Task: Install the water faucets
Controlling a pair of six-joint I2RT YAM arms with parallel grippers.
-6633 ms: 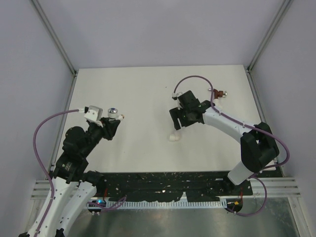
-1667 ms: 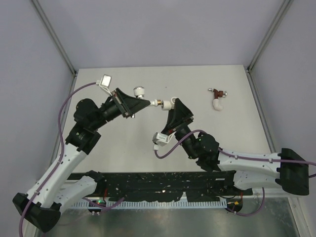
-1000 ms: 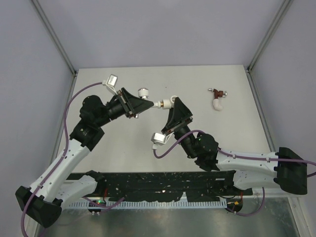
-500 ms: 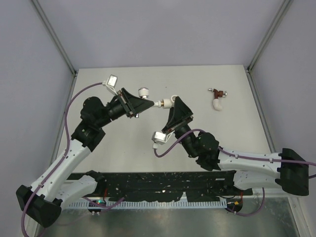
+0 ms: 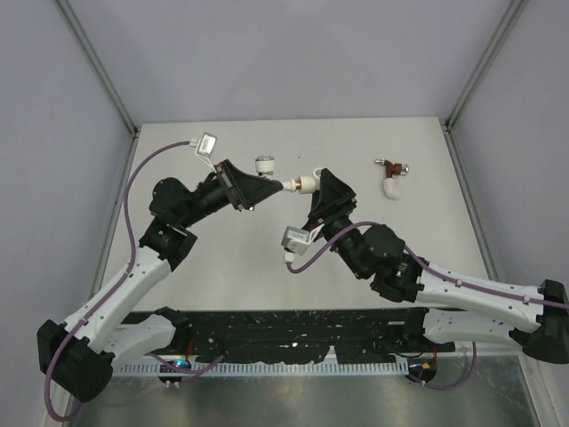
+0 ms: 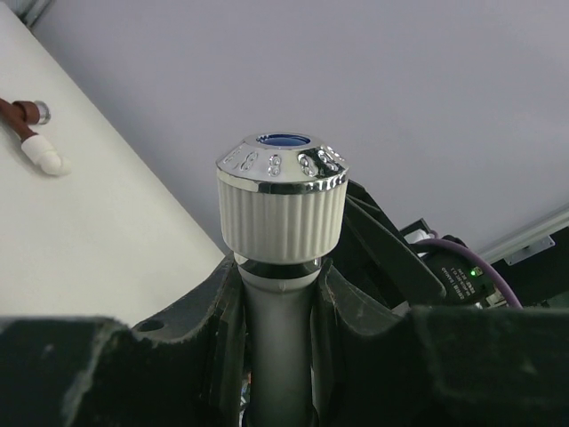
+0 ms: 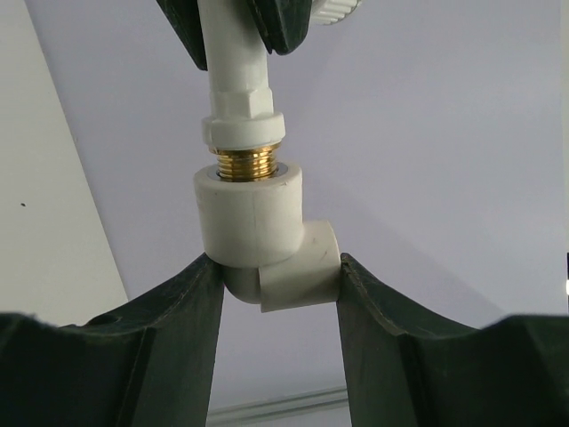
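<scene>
My left gripper (image 5: 260,188) is shut on the white faucet (image 5: 265,169), held above the table. In the left wrist view its fingers (image 6: 213,329) clamp the faucet's stem (image 6: 279,347) below the silvery blue-dotted knob (image 6: 282,203). My right gripper (image 5: 313,189) is shut on the white elbow fitting (image 5: 306,183). In the right wrist view the elbow (image 7: 262,245) sits between the fingers (image 7: 178,329), and the faucet's brass thread (image 7: 243,165) enters its top opening. The dark red faucet (image 5: 389,166) lies at the table's far right, joined to another white elbow (image 5: 390,188).
The white table (image 5: 222,258) is walled by grey panels and metal frame posts (image 5: 98,76). A black perforated strip (image 5: 293,329) runs along the near edge by the arm bases. The dark red faucet also shows in the left wrist view (image 6: 22,120).
Since 6.6 s ago both arms lifted their parts and brought them together mid-air. In the last half second both grippers shifted slightly right and back, still joined.
</scene>
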